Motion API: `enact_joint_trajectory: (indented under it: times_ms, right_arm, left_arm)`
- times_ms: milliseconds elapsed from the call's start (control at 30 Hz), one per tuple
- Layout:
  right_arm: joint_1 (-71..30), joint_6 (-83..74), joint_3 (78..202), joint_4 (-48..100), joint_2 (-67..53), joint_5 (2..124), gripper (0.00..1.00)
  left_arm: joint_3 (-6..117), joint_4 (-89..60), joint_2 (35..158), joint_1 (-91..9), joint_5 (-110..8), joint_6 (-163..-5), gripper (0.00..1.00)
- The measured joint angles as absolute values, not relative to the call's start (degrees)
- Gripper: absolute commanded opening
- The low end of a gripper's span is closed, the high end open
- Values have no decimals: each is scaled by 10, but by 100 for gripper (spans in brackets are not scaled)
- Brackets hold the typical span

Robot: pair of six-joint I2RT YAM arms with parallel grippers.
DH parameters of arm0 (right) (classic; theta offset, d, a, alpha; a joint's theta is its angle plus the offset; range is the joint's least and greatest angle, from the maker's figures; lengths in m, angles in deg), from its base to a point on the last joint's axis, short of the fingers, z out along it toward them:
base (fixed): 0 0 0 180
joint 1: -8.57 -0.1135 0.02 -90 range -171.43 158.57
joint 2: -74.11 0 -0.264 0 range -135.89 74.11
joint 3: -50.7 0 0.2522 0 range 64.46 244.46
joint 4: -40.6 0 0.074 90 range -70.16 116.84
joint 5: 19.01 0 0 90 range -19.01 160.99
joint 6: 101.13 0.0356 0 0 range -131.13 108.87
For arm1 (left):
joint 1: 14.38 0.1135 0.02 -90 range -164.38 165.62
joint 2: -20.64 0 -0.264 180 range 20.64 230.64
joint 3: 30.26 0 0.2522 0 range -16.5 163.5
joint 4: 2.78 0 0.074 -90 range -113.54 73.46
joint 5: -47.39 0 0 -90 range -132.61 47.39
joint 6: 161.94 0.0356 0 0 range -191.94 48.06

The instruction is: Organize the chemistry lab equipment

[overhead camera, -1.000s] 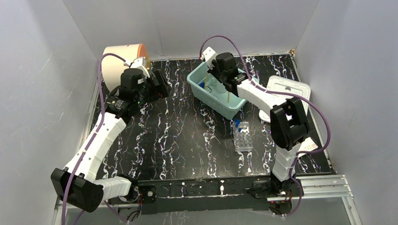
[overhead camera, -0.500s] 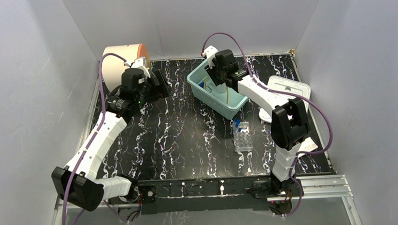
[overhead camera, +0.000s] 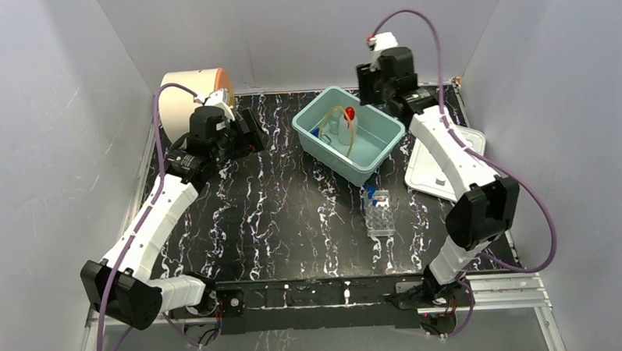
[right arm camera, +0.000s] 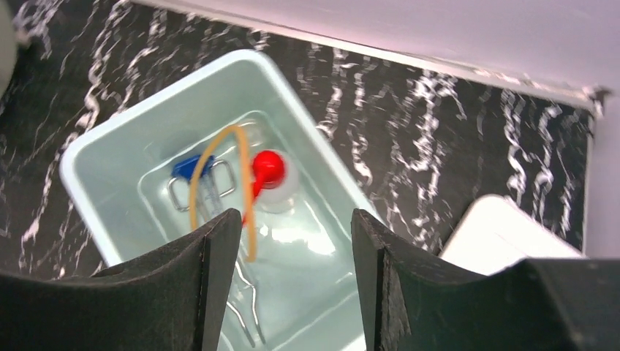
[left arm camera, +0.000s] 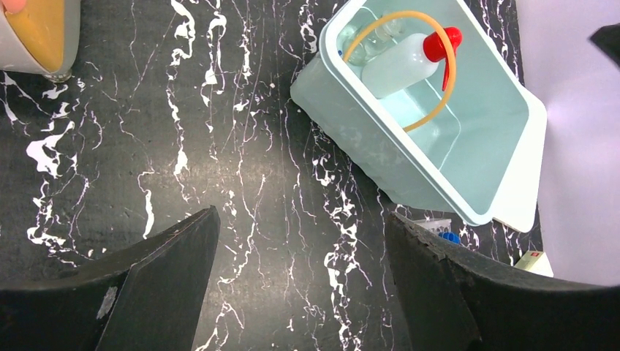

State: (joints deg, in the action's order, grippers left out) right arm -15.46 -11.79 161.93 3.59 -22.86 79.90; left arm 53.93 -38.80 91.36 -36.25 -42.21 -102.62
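A teal bin (overhead camera: 386, 148) at the back centre holds a white squeeze bottle with a red nozzle (overhead camera: 345, 120), looped yellowish tubing (overhead camera: 352, 140) and metal tongs with a blue part at the handle end. The right wrist view looks down on the bottle (right arm camera: 279, 193), tubing (right arm camera: 199, 179) and tongs (right arm camera: 190, 167). My right gripper (right arm camera: 295, 219) hangs open and empty above the bin's back right corner (overhead camera: 370, 94). In front of the bin stands the clear tube rack (overhead camera: 379, 214) with blue-capped tubes (overhead camera: 370, 191). My left gripper (overhead camera: 253, 135) is open over bare table (left arm camera: 301, 213), left of the bin (left arm camera: 409, 183).
A big cream drum with an orange face (overhead camera: 188, 90) stands at the back left, close behind my left wrist. A white lid (overhead camera: 436, 167) lies right of the bin. A small white box with red marking (left arm camera: 537, 262) shows past the bin in the left wrist view.
My right gripper has opened, risen out of the bin and drawn back to its far right corner, leaving the tubing in the bin. The left arm has not moved.
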Motion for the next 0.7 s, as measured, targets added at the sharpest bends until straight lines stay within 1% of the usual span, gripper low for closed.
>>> enact_joint_trajectory:
  times_ms: [167,400,567,700]
  right_arm:
    - [-74,-53,1600,10,-191,818,68]
    - [48,39,1500,-33,-145,825,67]
    - [85,68,1396,-44,-122,824,67]
    - [109,81,1330,-46,-111,799,67]
  left_arm:
    - [534,-381,913,-363,-437,-1031,83]
    - [533,-368,914,-363,-456,-1036,83]
    - [522,-351,914,-363,-468,-1042,83]
    - [511,-349,914,-363,-476,-1045,83]
